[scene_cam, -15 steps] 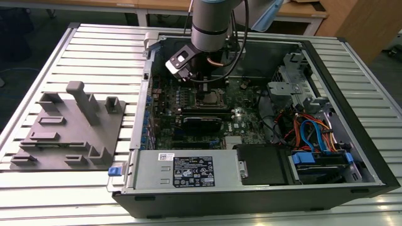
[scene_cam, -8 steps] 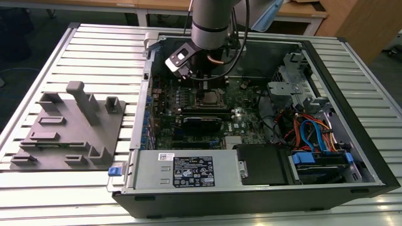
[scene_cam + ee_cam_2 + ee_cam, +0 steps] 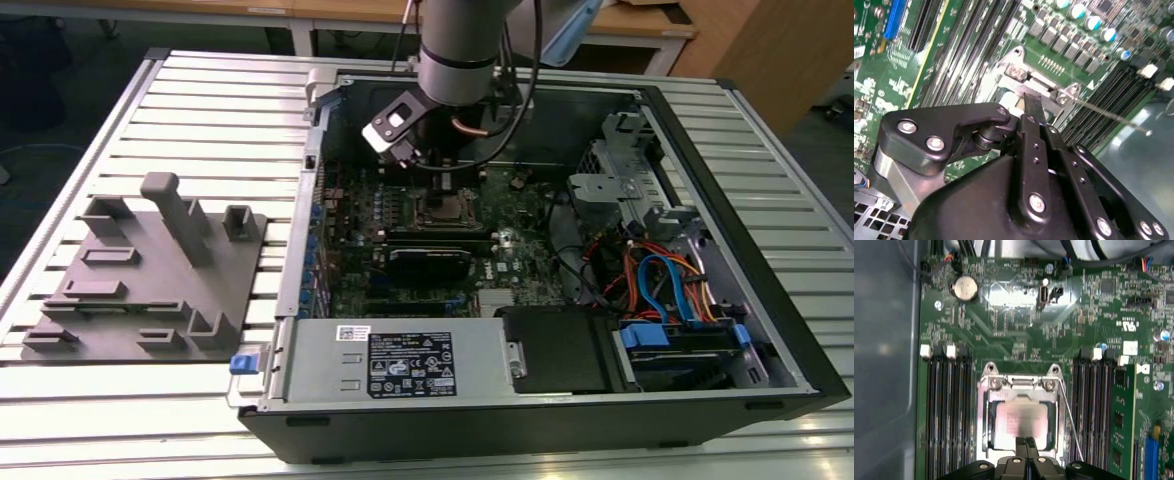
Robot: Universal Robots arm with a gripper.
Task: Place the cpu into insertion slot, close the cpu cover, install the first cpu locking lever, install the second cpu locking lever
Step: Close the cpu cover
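Note:
The cpu (image 3: 1019,422) lies in the insertion slot (image 3: 447,208), its silvery top showing through the window of the cpu cover (image 3: 985,415). The cover lies flat over it. My gripper (image 3: 1027,441) is shut with nothing between its fingers, and hangs over the cover's edge that lies opposite its two hinge screws. In the second wrist view the gripper (image 3: 1032,100) points down at the socket's silvery frame (image 3: 1019,75). One thin locking lever (image 3: 1070,422) runs along one side of the socket, slanting away from it. The lever's free end (image 3: 1148,132) stands off the board.
Long black memory slots (image 3: 946,420) flank the socket on both sides. The open computer case (image 3: 747,330) holds a drive cage, coloured cables (image 3: 667,285) and a power supply (image 3: 387,360). A grey fixture tray (image 3: 147,280) sits at the exterior view's left.

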